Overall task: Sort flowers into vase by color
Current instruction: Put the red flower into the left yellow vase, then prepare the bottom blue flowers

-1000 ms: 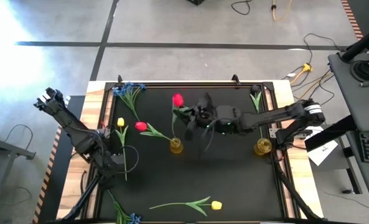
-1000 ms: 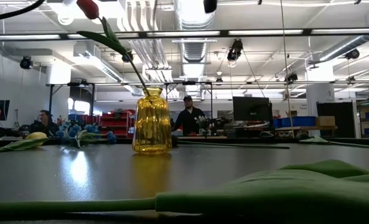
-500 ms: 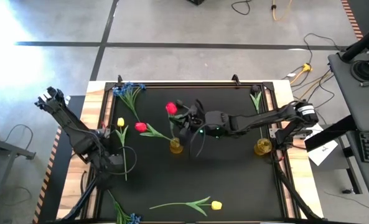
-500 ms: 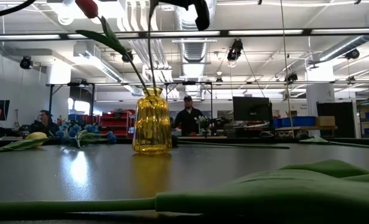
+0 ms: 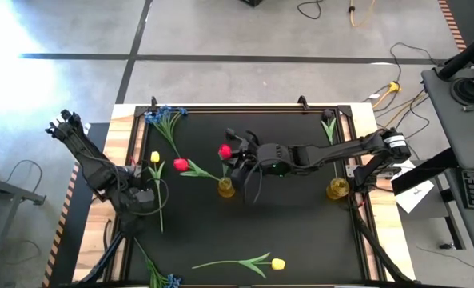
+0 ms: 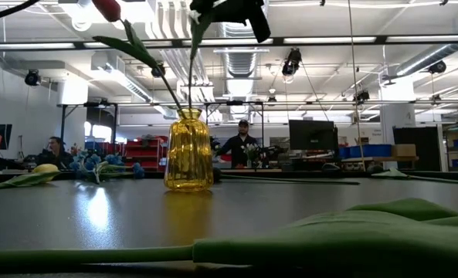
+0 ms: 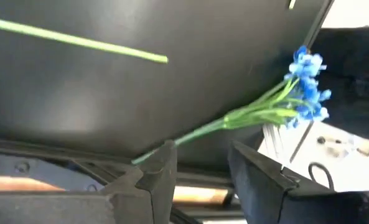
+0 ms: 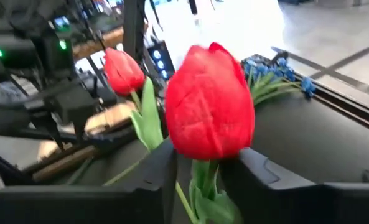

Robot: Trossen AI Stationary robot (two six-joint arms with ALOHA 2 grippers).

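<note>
My right pincer (image 5: 238, 152) was closed on the thin green stem of a red artificial tulip (image 8: 209, 102), just under its bloom, and it hung directly above the ribbed amber glass vase (image 6: 188, 151) in the middle of the black counter (image 5: 300, 232). From table height the stem ran down from the pincer into the vase's neck, next to the leafy stem of a second red tulip (image 5: 181, 163) already leaning out of it, away from my pincer.

The risk I saw lay in the release. The bloom was heavy and the stem thin, so had I let go with the stem only shallowly seated, the tulip could have tipped out over the rim. Dragging sideways while gripping could have levered the light vase over (it stood free on the counter), or knocked out the tulip already in it.

My left pincer (image 7: 200, 171), fingers apart and empty, waited low at the far side of the counter, a spray of small blue blossoms (image 7: 305, 87) lying just beyond it.
</note>
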